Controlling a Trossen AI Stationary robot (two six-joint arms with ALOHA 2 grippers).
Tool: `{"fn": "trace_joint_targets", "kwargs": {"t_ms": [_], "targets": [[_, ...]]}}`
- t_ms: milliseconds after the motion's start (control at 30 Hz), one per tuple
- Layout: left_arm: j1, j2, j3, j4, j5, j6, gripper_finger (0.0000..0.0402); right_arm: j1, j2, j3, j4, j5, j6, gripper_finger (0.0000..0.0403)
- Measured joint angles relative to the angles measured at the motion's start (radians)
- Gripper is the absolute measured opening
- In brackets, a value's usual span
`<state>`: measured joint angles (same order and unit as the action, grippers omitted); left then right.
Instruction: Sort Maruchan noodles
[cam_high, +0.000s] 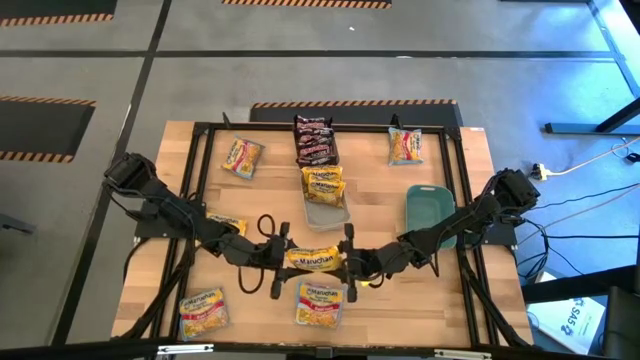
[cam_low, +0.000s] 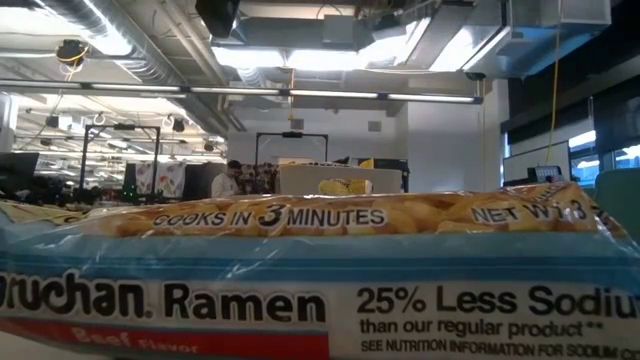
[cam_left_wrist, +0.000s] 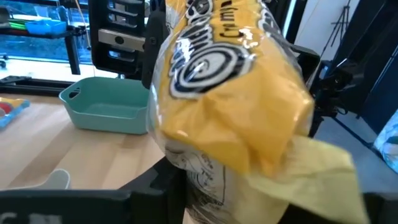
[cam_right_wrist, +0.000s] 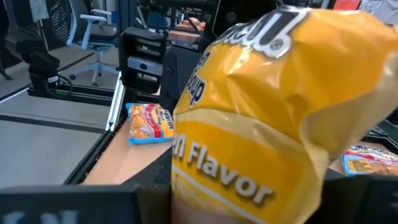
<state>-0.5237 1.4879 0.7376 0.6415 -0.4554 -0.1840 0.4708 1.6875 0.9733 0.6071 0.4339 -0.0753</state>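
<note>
Grippers meet over the front middle of the surface (cam_high: 420, 290). The left gripper (cam_high: 281, 257) grasps one end of a yellow packet (cam_high: 314, 259), though how firmly its fingers pinch is hard to see. The right gripper (cam_high: 349, 259) clamps the opposite end. Other packets lie scattered around, some in the clear bin (cam_high: 326, 212), near the teal bin (cam_high: 430, 213).

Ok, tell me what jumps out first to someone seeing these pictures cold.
Both arms meet at the table's near middle with a yellow noodle packet stretched between the left gripper and the right gripper; it fills both wrist views. The low view is blocked by a ramen packet right at the lens. Behind, a clear bin holds yellow packets, with a teal bin to its right.
</note>
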Motion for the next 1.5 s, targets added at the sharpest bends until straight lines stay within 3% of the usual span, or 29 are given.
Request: {"fn": "trace_joint_targets", "kwargs": {"t_ms": [200,400,633,867,1067,1233,1500], "targets": [[0.000,0.000,0.000,0.006,-0.017,0.004,0.0145,0.000,0.000,0.000,0.007,0.013,0.114,0.0162],[0.000,0.001,0.000,0.002,-0.018,0.032,0.0144,-0.002,-0.004,0.000,-0.014,0.023,0.119,0.0246],[-0.007,0.001,0.001,-0.074,-0.036,0.082,0.0143,0.000,-0.096,0.002,-0.210,0.058,0.127,0.0318],[-0.005,0.002,0.001,-0.273,-0.073,0.043,0.0143,0.013,-0.180,0.002,-0.467,0.028,0.230,0.0328],[0.003,0.002,0.001,-0.400,-0.084,-0.009,0.0142,-0.013,-0.189,0.037,-0.491,-0.007,0.240,0.0328],[0.033,0.002,0.001,-0.467,-0.094,-0.074,0.0142,-0.054,-0.136,0.161,-0.581,-0.067,0.202,0.0328],[0.063,0.002,0.001,-0.510,-0.057,-0.120,0.0142,-0.150,0.052,0.444,-0.943,-0.151,0.220,0.0328]]}}
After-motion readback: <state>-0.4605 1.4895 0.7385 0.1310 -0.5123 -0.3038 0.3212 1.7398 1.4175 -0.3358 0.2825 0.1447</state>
